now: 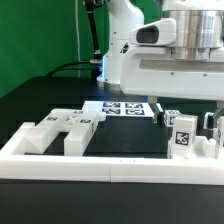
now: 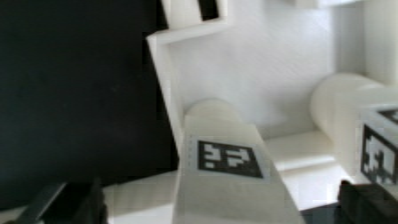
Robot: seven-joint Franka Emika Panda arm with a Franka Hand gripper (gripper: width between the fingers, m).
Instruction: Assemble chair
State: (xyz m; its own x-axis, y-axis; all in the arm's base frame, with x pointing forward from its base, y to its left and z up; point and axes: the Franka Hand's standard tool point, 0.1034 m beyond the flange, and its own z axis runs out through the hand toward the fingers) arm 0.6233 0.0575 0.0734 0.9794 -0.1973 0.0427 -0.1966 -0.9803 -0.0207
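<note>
End effector: jaws wide apart, clamped on nothing. The wrist view shows two dark fingertips at opposite edges of the picture. A tagged chair piece stands between them with a gap on each side, so no contact as far as I can tell.

In the exterior view that piece sits in the lower right of the frame, directly under the arm's white wrist housing. It is a chunky white block, tag facing the camera, on a white panel, just behind the white border rail. The fingertips are hard to make out in this view.

In the wrist view there is more white chair structure around the piece: a broad flat panel beyond it and a rounded part beside it. A second tag shows nearby. I cannot tell whether these are joined to the piece.

The other loose chair pieces are in the lower left of the exterior view, against the rail and well apart from the end effector. The marker board lies flat at frame centre, further back, between the two groups.

Key relation: the piece is straight below the end effector, inside the jaw gap. In the wrist view its long axis runs away from the fingertips and its narrow width crosses the gap, so closing would pinch it across the narrow faces.

Judgement: the next move is either to close on the piece or to lift clear. A lift should go straight up, since any sideways drift risks a fingertip knocking the piece. There is only one arm, so which is nearer doesn't arise.
</note>
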